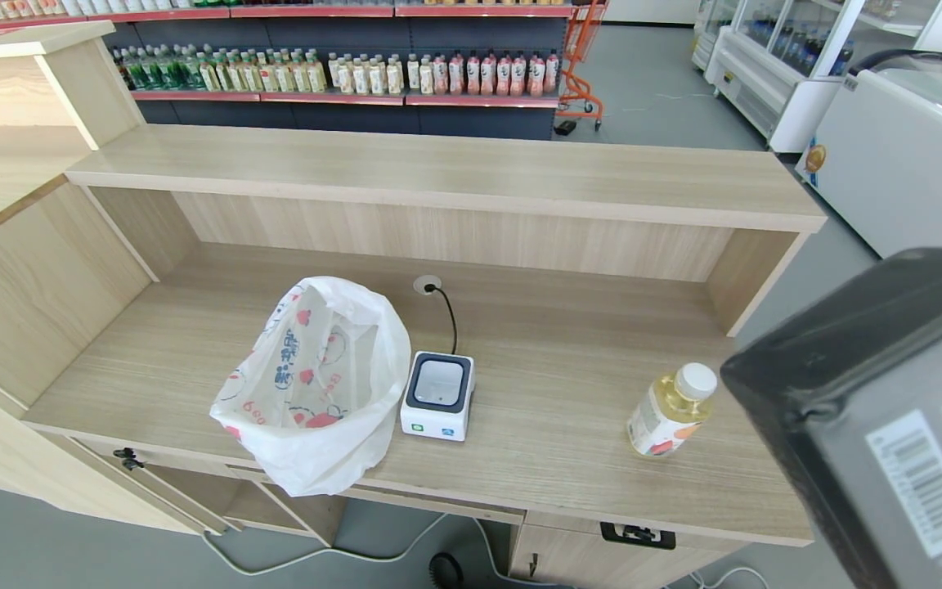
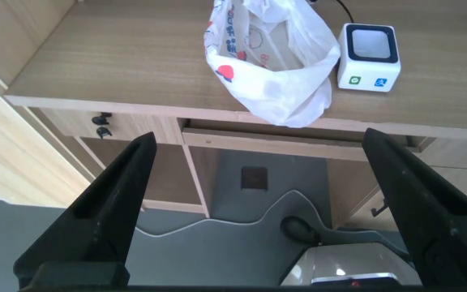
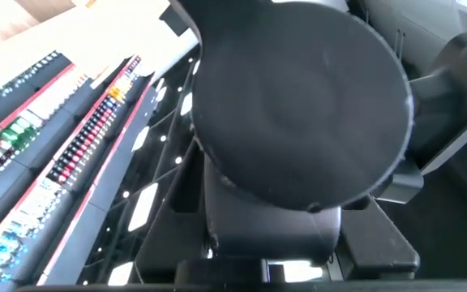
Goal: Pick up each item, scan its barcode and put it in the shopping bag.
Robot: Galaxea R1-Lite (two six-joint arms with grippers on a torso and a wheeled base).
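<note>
Bottle: the bottle [image 1: 671,409] stands on the counter [image 1: 569,360], near the right end and close to the front edge. It has yellow drink inside and a white cap.
Bottle's long way: up and down, with the cap on top. The sides are free to grab.
Scanner: the little white scanner [image 1: 438,394] sits in the middle of the counter with its window facing up. The bottle is well apart from it, on the right.
Bag: the white shopping bag [image 1: 316,384] stands just beside the scanner, on its left. Its mouth is open at the top, and its bottom pokes a bit over the front edge.
Left gripper: the left gripper [image 2: 259,142] hangs in front of the counter, above the level of its top, in line with the bag. Its jaws are wide open and hold nothing.
Right arm: a big black part of the right arm [image 1: 872,409] is up high on the right, close to the bottle's side of the counter. Its gripper is partly closed.
Which way to go: the bottle is far to the right of the left gripper, past the bag and the scanner.
Nearer arm: I think the right arm, as the bottle stands on its side.
Next move: I think a grab round the bottle's middle from the side, then a trip left to the scanner and on to the bag.
</note>
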